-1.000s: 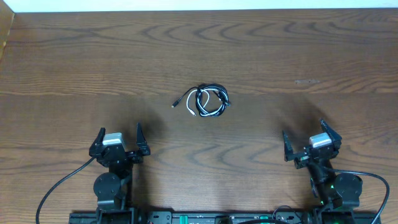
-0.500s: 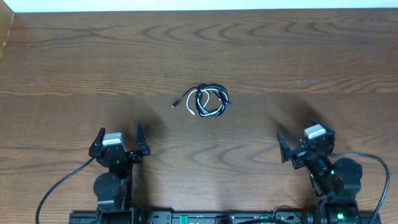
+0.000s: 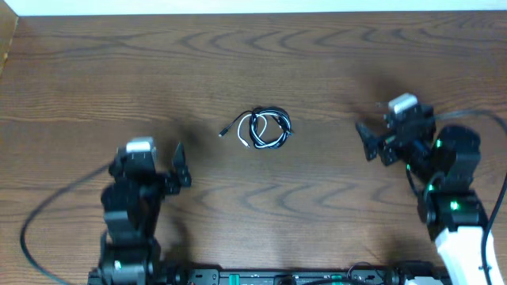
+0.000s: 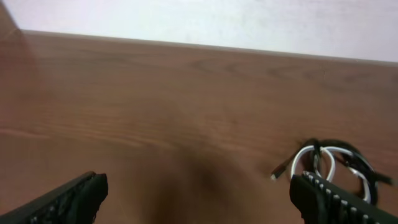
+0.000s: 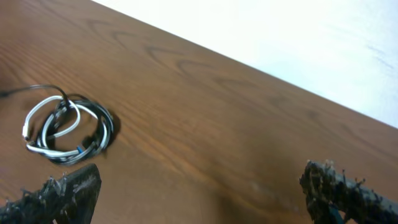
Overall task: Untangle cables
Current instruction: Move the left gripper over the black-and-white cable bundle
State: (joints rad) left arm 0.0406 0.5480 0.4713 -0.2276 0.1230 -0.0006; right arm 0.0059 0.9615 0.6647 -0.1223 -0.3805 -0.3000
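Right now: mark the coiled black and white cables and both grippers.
coiled black and white cables (image 3: 268,131): overhead view, coil centre.
left gripper (image 4: 199,190): left wrist view, midway between fingertips.
right gripper (image 5: 199,177): right wrist view, midway between fingertips.

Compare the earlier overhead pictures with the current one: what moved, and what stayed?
Both arms advanced across the table. The right gripper travelled furthest and is now level with the cables; the left gripper edged forward slightly. Both remain open, holding nothing. The cables lie coiled exactly where they were.

Grained wood table (image 3: 333,71) (smooth); glossy cables (image 3: 268,128).
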